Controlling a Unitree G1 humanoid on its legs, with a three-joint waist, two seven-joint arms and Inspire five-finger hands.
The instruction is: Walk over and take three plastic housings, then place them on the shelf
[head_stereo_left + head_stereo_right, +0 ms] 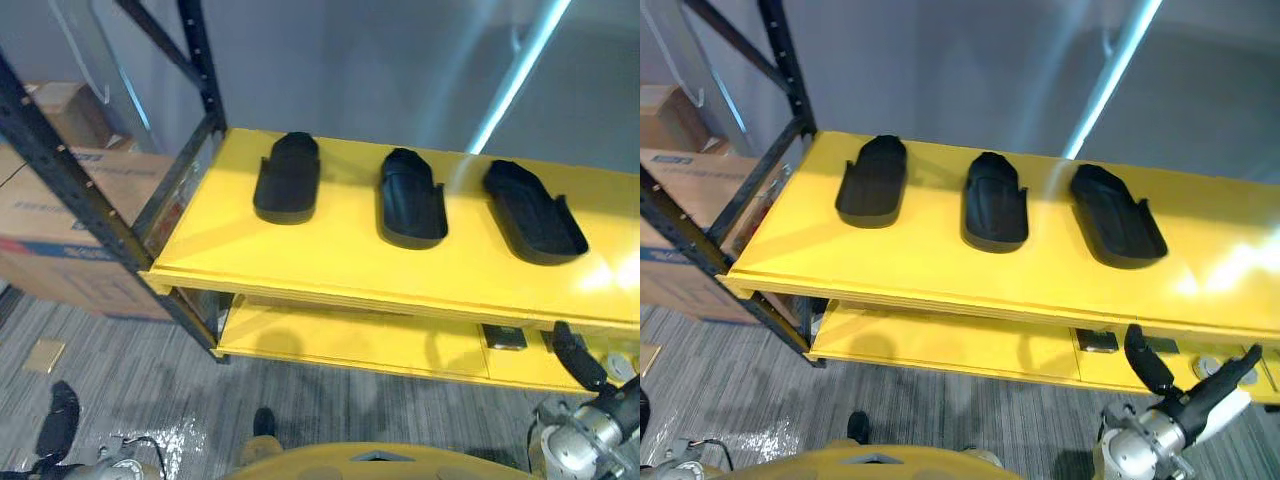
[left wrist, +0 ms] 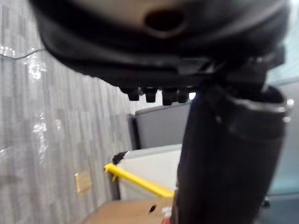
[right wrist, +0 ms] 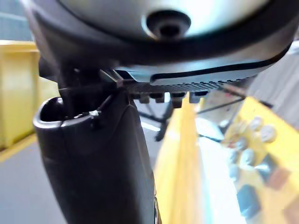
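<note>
Three black moulded plastic housings sit on the glossy yellow top shelf board (image 1: 330, 262), in a row and spaced apart, none touching. The left housing (image 1: 288, 178) is near the black steel rack upright (image 1: 60, 170), the middle housing (image 1: 410, 198) is beside it, and the right housing (image 1: 533, 212) is angled a bit, with its open cavity facing up. All three lie flat, long axis running roughly front to back. Neither hand holds one. The right hand (image 1: 1148, 367) is low at the lower right, in front of the shelf edge and well below the housings. Its thumb sticks up, its fingers are extended and it is empty. The left hand (image 1: 57, 420) is down at the lower left over the grey striped carpet (image 1: 130, 370), well away from the rack; it is open. The lower yellow shelf (image 1: 340, 340) carries a small dark square part (image 1: 503, 337) near its right end. Brown cardboard boxes (image 1: 60, 220) are stacked on the floor left of the rack, behind the upright.
</note>
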